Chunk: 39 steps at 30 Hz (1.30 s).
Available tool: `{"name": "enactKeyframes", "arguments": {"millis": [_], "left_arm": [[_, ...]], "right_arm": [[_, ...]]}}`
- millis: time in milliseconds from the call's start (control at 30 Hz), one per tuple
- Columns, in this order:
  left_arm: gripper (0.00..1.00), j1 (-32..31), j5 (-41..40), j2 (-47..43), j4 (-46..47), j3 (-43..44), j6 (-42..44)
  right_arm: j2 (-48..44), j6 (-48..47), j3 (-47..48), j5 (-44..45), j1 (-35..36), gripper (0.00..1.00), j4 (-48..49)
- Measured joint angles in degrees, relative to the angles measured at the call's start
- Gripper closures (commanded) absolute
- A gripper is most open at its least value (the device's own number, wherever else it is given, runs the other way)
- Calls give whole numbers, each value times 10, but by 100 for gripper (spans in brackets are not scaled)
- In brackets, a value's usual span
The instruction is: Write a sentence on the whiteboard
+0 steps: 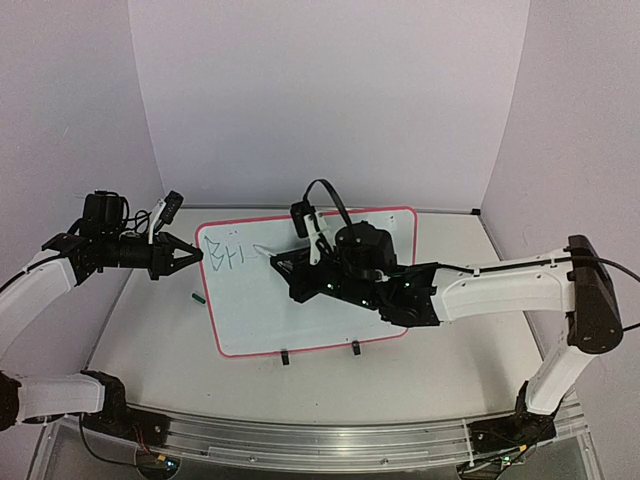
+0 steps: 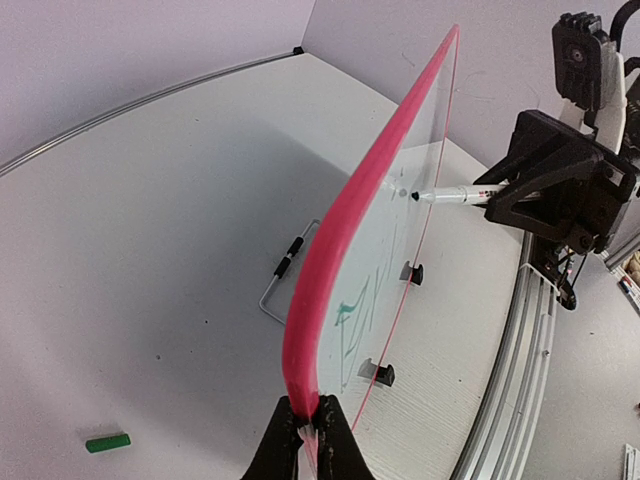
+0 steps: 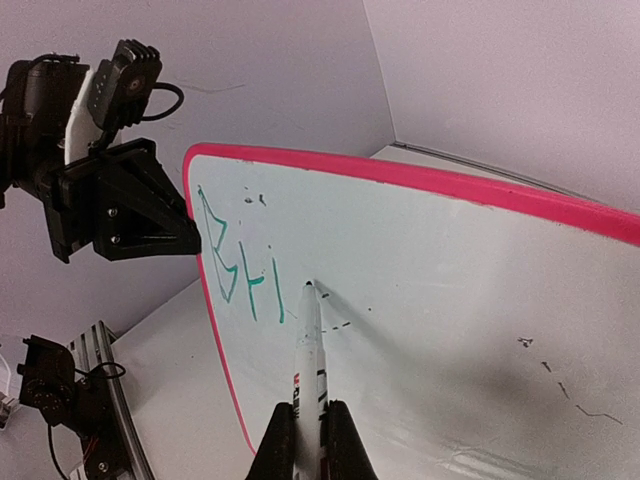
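The right gripper (image 3: pixel 308 432) is squeezed tight on a marker (image 3: pixel 310 345). The tip of the marker touches the whiteboard (image 1: pixel 300 320). The left gripper (image 2: pixel 312 425) is pinched tight on the board's red-pink frame, at 9 o'clock of the board in the top view.

Here is what I think could go wrong. If the right arm pushes too hard, the board could slide or twist out of the left jaws, since they bite only a thin bit of the rim. Then the next letter would come out crooked. If the arm pushes too softly, the tip could lift off and leave gaps in the line. The marker is long and held low on its body, so it could tip in the jaws and make the strokes wobble. The black gripper could also rub over wet ink and smear it.

The sentence (image 3: pixel 235 268) has only its first few green letters, near the board's 10 o'clock corner in the top view. Most of the words are not written yet. The letters sit at 9 o'clock of the marker tip, just beside it, and at 3 o'clock of the left jaws, close to the rim they hold. A small green cap (image 1: pixel 197 297) lies on the table at 6 o'clock of the left gripper, apart from the board.
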Motion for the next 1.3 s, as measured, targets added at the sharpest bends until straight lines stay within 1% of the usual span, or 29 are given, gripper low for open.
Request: {"name": "enactKeyframes", "arguments": {"millis": [500,933,1300], "left_arm": [[100,0,0,0,0,0,0],[100,0,0,0,0,0,0],[100,0,0,0,0,0,0]], "right_arm": [[20,0,28,-8,-1,100,-8],[21,3,16,-20,-1,100,-27],[11,-6,16,-8,-1,100,-32]]}}
